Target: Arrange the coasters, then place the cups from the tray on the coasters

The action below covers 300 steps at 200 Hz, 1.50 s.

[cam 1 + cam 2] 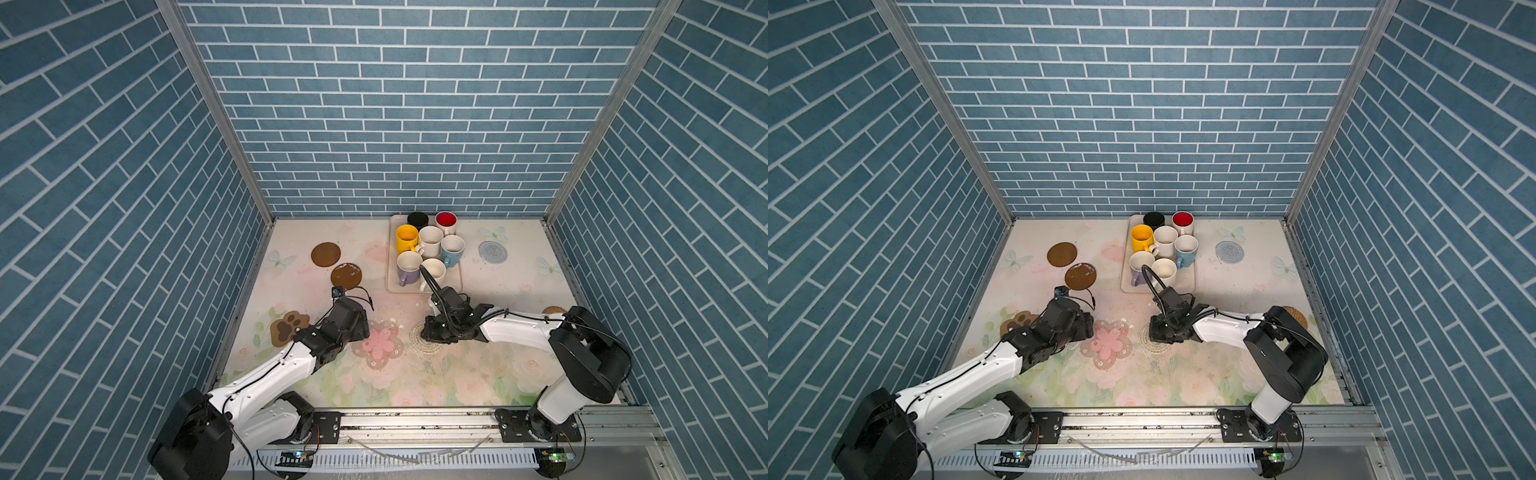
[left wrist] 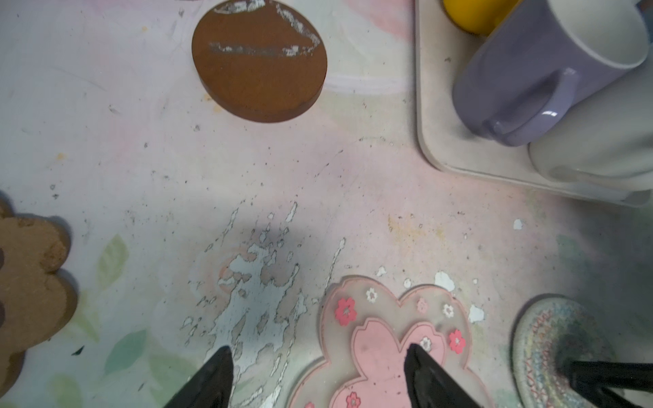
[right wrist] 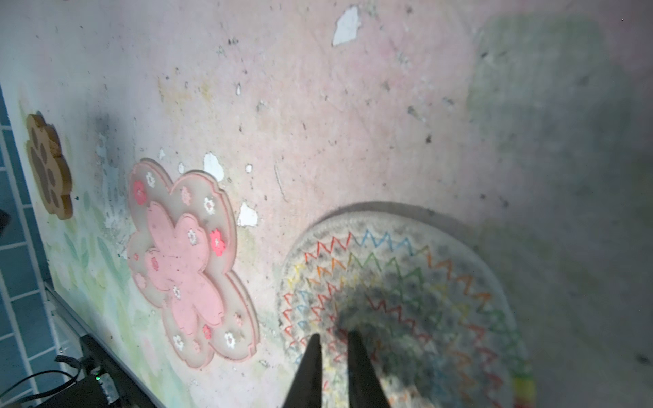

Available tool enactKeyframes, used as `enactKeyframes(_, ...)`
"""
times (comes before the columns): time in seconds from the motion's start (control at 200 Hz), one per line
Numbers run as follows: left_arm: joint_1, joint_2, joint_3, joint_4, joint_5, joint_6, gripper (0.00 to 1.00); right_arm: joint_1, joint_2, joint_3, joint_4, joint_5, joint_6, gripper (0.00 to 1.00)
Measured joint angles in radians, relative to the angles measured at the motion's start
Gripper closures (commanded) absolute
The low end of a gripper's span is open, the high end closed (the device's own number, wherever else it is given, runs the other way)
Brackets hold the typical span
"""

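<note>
Several cups stand on the tray [image 1: 454, 279], among them yellow [image 1: 406, 237], lavender [image 1: 409, 266] and light blue [image 1: 452, 247]. Coasters lie flat on the table: two brown discs [image 1: 326, 254] [image 1: 346, 275], a paw [image 1: 286, 326], a pink flower [image 1: 380, 345], a white woven round [image 1: 420, 349], a light blue round [image 1: 493, 251] and a tan one [image 1: 554, 310] half hidden by the right arm. My left gripper [image 2: 318, 353] is open, one finger over the pink flower [image 2: 381, 339], the other over bare table. My right gripper [image 3: 334, 335] hangs over the white round [image 3: 406, 268], jaws narrowly apart, nothing between them.
Blue brick walls close in the table on three sides. An aluminium rail with both arm bases [image 1: 415, 419] runs along the front edge. The lavender cup [image 2: 530, 77] and a cream cup [image 2: 593, 141] stand at the tray corner nearest my left gripper.
</note>
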State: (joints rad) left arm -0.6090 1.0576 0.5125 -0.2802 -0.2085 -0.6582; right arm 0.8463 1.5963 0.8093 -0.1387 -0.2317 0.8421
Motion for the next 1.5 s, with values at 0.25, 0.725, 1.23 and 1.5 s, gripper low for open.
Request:
enactKeyframes(0.25, 0.000, 0.002, -0.031, -0.050, 0.022, -0.001, 0.17, 0.000, -0.125, 0.053, -0.077, 0.018, -0.062, 0.42)
enactKeyframes(0.725, -0.001, 0.100, -0.101, 0.081, 0.146, -0.002, 0.31, 0.000, -0.240, 0.060, -0.184, 0.081, -0.113, 0.41)
enactKeyframes(1.23, -0.079, 0.133, -0.106, 0.183, 0.207, -0.058, 0.36, -0.021, -0.290, 0.052, -0.231, 0.120, -0.137, 0.41)
enactKeyframes(1.5, -0.085, 0.077, -0.101, 0.110, 0.190, -0.062, 0.28, -0.085, -0.327, 0.045, -0.255, 0.119, -0.150, 0.45)
